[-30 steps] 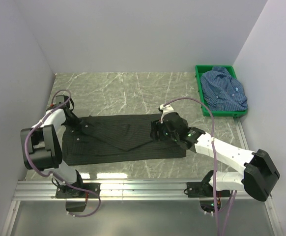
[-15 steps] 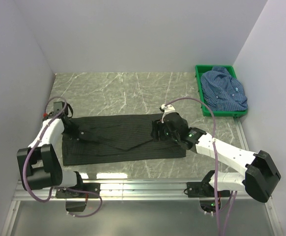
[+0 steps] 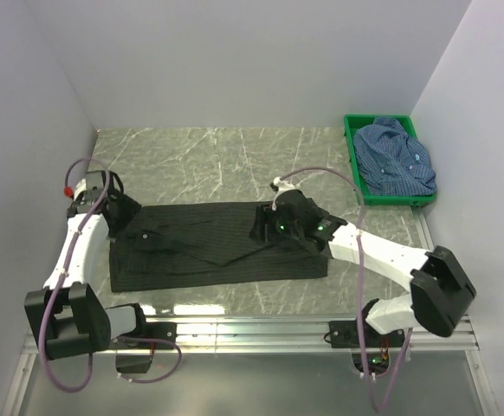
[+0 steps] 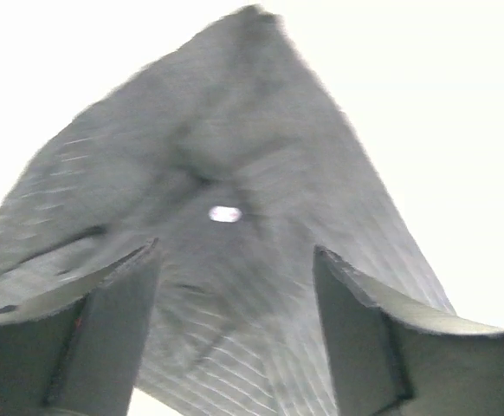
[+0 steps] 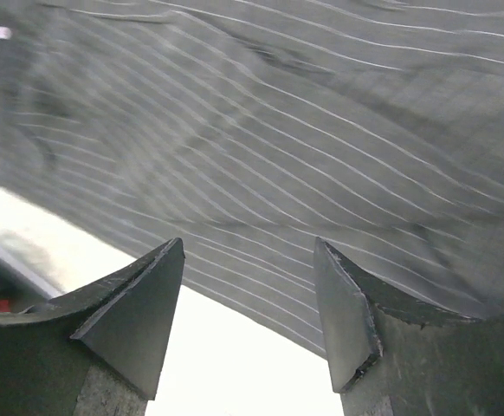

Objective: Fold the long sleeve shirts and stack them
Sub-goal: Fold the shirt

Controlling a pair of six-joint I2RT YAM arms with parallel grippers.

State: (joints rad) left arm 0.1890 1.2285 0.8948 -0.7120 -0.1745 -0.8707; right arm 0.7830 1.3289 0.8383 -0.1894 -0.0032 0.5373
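Both tools empty, and the black shirt [image 3: 217, 247] lies spread flat on the table [image 3: 235, 160]!
From above: the left gripper [image 3: 124, 212] sits at the shirt's left end and the right gripper [image 3: 265, 227] over its middle-right, while the blue shirt [image 3: 397, 160] lies heaped in the green crate [image 3: 353, 169], far right. Left wrist: jaws spread, nothing between them, striped cloth and a pale button [image 4: 225, 213] beyond. Right wrist: jaws apart too, only cloth underneath. This fabric looks light, limp and droopy, so I'd pinch a hem corner at each end to stop it sagging.
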